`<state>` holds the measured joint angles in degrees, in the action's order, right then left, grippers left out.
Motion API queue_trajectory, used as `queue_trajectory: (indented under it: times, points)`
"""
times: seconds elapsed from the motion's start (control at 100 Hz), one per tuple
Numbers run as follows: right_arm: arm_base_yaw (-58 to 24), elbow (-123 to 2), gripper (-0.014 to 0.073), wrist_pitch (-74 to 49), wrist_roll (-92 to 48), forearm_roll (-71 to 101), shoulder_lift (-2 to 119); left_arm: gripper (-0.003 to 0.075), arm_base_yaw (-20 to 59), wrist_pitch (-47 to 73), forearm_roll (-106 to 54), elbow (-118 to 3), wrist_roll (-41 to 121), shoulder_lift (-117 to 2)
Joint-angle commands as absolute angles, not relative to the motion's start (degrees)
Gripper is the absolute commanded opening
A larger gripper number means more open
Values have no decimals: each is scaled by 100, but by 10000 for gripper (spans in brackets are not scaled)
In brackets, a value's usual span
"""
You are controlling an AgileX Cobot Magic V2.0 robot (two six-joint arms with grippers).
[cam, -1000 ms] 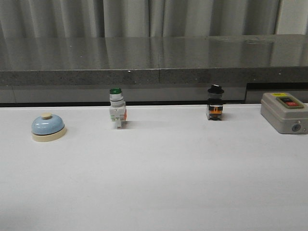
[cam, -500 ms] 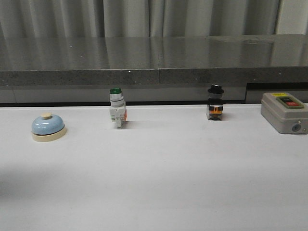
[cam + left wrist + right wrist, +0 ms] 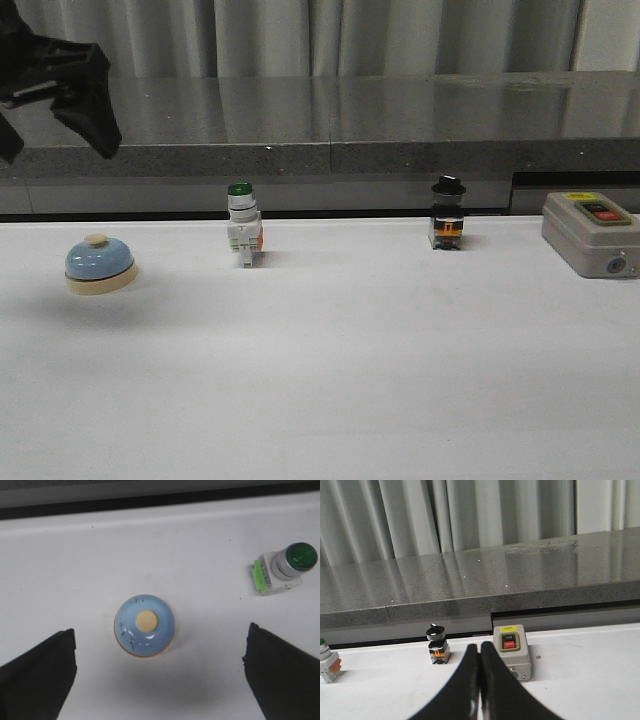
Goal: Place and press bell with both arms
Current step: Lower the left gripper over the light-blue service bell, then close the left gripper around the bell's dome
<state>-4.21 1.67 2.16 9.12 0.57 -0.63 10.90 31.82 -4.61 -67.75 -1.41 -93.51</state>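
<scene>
The black left gripper (image 3: 50,105), cut off at the front view's corner, hangs spread wide above the small light-blue dome bell (image 3: 99,265) on the white table (image 3: 350,350). The black right gripper (image 3: 479,680), seen only by its wrist camera, has fingers pressed together, holding nothing.

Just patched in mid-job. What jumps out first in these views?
The left gripper hangs open above the far-left table edge, and its wrist view frames the light-blue bell between the spread fingers, not touching it. Along the back of the white table stand a green-capped switch, a black-knobbed switch and, far right, a grey button box. The right gripper is shut, pointing toward that box.
</scene>
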Motion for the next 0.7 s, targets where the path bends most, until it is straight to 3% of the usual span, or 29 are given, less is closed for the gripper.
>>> queue_trajectory:
  times: [0.0, 0.69]
  points:
    - [-383, 50, -64, 699, 889, 0, -174, 638, 1135, 2876, -531, -7138, -162, -9468]
    - [-383, 50, -64, 699, 889, 0, -174, 637, 1135, 2508, -531, -7372, -162, -10916]
